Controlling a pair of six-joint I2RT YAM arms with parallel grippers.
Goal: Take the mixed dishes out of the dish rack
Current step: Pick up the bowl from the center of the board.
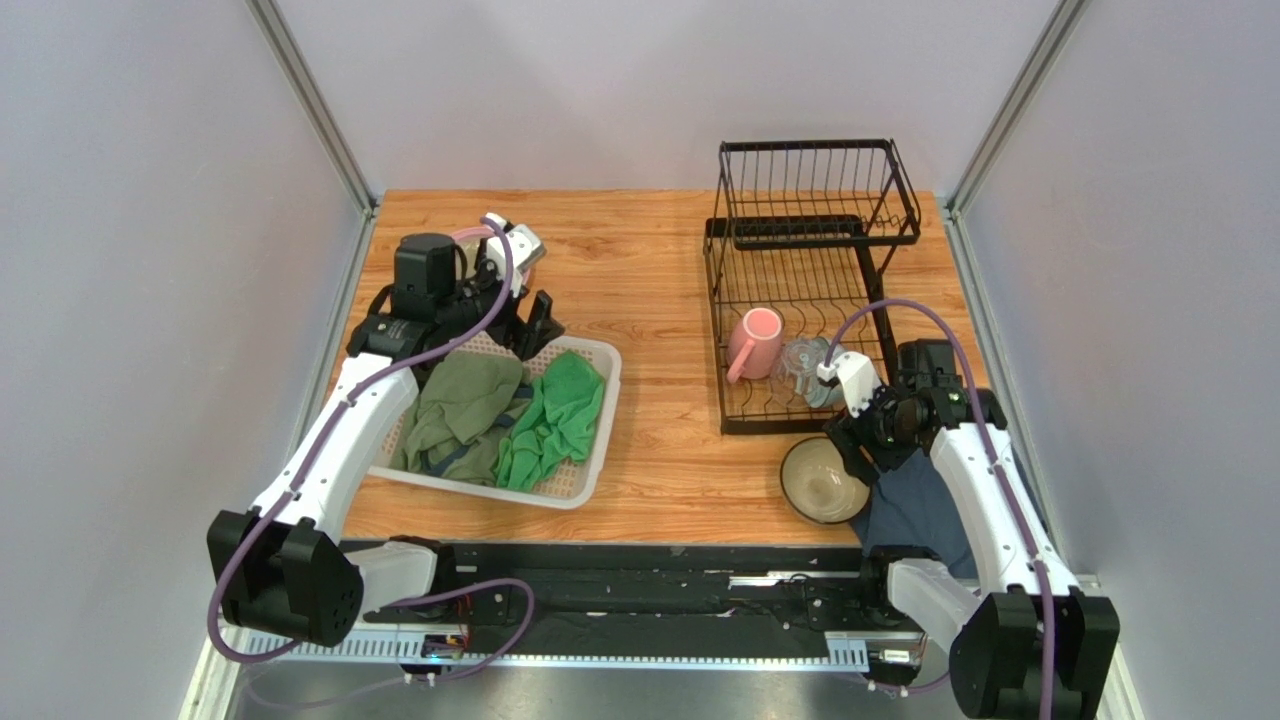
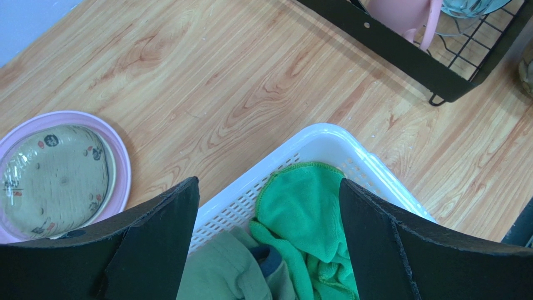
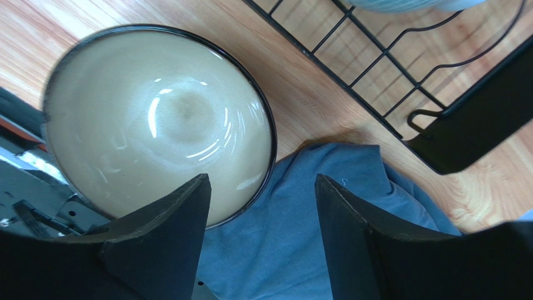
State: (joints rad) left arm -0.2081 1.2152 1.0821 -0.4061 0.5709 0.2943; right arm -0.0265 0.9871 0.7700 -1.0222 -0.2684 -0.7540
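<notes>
The pink mug in the dish rack stands near the right claw, beyond it and leftward, well apart from the left claw; both gape open, empty.

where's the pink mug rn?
Top view, right half of the table: the pink mug is in the lower tray of the dish rack, on the tray's left side, just left of a bluish glass piece.
</notes>
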